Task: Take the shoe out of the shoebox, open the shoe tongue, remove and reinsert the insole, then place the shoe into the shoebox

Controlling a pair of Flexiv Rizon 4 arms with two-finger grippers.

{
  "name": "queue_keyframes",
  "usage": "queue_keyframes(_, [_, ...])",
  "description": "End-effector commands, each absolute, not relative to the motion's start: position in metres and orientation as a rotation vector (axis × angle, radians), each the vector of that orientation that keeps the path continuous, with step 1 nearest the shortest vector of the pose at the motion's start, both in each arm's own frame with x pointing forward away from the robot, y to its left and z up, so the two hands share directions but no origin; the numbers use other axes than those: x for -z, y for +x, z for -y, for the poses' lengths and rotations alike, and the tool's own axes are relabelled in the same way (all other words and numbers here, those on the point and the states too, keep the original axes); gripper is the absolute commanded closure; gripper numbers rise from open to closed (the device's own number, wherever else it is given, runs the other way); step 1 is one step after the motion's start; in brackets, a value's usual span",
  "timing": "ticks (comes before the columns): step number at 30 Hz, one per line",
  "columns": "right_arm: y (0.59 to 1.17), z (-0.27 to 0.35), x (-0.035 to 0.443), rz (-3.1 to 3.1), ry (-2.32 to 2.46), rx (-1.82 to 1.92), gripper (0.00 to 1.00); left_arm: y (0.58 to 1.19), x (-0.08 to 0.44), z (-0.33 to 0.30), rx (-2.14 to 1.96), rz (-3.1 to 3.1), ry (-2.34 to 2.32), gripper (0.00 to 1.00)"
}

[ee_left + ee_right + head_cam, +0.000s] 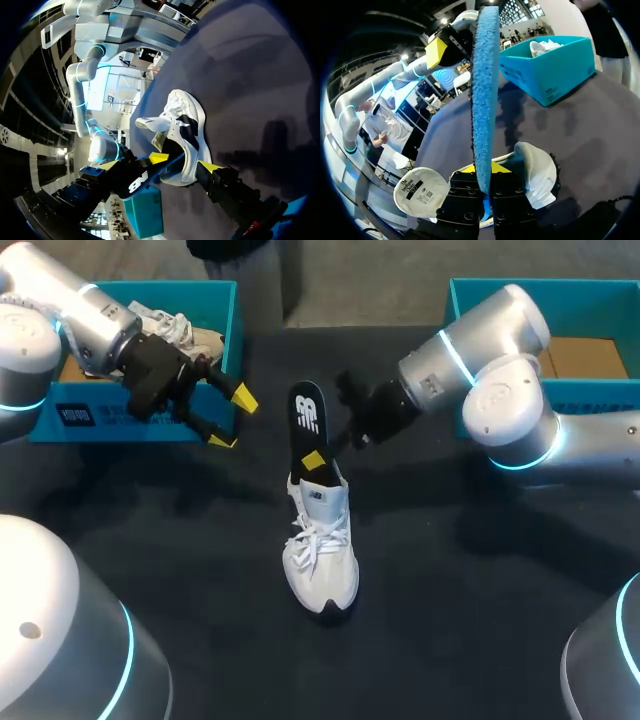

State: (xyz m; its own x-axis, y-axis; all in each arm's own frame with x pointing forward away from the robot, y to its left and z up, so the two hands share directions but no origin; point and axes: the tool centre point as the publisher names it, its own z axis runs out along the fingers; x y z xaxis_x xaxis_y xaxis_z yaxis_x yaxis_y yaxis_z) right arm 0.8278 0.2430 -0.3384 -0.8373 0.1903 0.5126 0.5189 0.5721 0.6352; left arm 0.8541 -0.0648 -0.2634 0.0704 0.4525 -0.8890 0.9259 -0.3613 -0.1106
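Insole clenched in right gripper, standing in shoe, left gripper spread, apart.

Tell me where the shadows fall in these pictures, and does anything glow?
Head view: soft shadows darken the table beneath both arms; cyan rings glow on the left arm and right arm. Left wrist view: dim shadow patches lie on the table beside the shoe. Right wrist view: a shadow falls between the insole and the teal box.

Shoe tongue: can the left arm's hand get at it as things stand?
Probably yes. The left hand, open, has bare table between it and the white shoe, though the right hand holds the insole just behind the tongue.
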Motion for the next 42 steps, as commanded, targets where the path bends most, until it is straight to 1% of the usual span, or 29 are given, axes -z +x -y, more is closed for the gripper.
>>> queue_keyframes(1, [0.825,-0.249,0.342,2.439,-0.565,1.08,1.0,0.854,0.264,0.065,1.246,-1.364,1.859,0.0])
queue_keyframes(11, [0.811,-0.249,0.355,2.431,-0.569,0.992,1.0,0.854,0.264,0.065,1.246,-1.364,1.859,0.0])
queue_keyframes(12, [0.812,-0.248,0.354,2.431,-0.572,0.994,0.97,0.854,0.264,0.065,1.246,-1.364,1.859,0.0])
queue_keyframes(15, [0.814,-0.248,0.348,2.443,-0.578,1.005,0.72,0.854,0.264,0.065,1.246,-1.364,1.859,0.0])
queue_keyframes(16, [0.814,-0.248,0.346,2.447,-0.577,1.008,0.67,0.854,0.264,0.065,1.246,-1.364,1.859,0.0])
queue_keyframes(30, [0.813,-0.232,0.326,2.479,-0.648,1.062,0.61,0.854,0.264,0.065,1.246,-1.364,1.859,0.0])
queue_keyframes(33, [0.812,-0.227,0.325,2.433,-0.702,1.146,0.62,0.854,0.264,0.065,1.246,-1.364,1.859,0.0])
queue_keyframes(38, [0.817,-0.232,0.329,2.422,-0.716,1.17,0.67,0.854,0.264,0.065,1.246,-1.364,1.859,0.0])
queue_keyframes(42, [0.821,-0.24,0.334,2.414,-0.697,1.16,0.68,0.854,0.264,0.065,1.246,-1.364,1.859,0.0])
